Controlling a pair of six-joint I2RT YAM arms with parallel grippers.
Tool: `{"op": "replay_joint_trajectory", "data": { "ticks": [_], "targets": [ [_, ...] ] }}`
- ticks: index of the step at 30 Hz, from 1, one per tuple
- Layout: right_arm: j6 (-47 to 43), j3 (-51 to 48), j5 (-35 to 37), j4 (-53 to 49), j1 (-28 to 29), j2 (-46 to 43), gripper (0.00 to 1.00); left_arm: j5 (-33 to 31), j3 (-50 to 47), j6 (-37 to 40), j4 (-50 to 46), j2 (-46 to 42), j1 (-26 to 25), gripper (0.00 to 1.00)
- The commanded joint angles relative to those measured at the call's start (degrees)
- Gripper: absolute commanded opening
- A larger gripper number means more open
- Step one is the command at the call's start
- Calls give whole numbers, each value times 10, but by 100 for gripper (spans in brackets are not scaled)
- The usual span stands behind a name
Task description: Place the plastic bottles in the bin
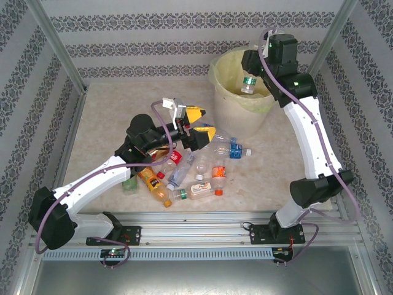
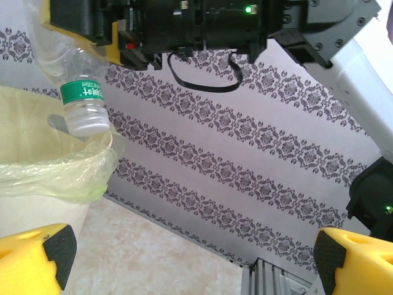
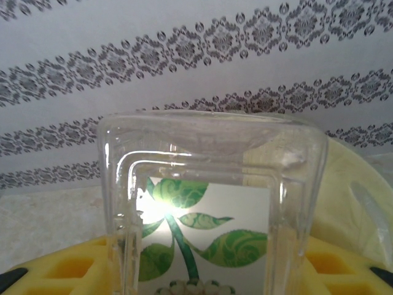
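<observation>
The right gripper (image 1: 250,72) is clamped on a green-labelled bottle (image 1: 247,85), which hangs cap down over the bin (image 1: 236,120) at the table's far right corner. If the bottle is let go off-centre, it could clip the bag-lined rim and tumble out. The left gripper (image 1: 204,121) hovers spread wide and empty above the loose bottles (image 1: 196,175) by the near edge, and a careless descent could scatter them.

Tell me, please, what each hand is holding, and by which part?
The right hand grips a clear bottle by its body, cap down; the left hand holds nothing.

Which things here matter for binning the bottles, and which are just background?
Job:
- bottle with a green band, gripped by the right claw over the bin
- loose bottles on the table
- left claw, open

Not job:
- patterned walls
- aluminium rail
</observation>
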Motion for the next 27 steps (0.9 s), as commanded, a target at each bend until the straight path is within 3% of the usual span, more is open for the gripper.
{"op": "replay_joint_trajectory", "data": {
  "ticks": [1, 10, 27],
  "targets": [
    [-5, 30, -14, -10, -14, 18, 51, -1, 3, 25, -17, -3, 4, 100],
    [0, 31, -27, -14, -36, 65, 51, -9, 1, 45, -42, 4, 4, 100],
    [-2, 131, -35, -116, -49, 201, 53, -21, 9, 85, -87, -3, 4, 100]
  ]
}}
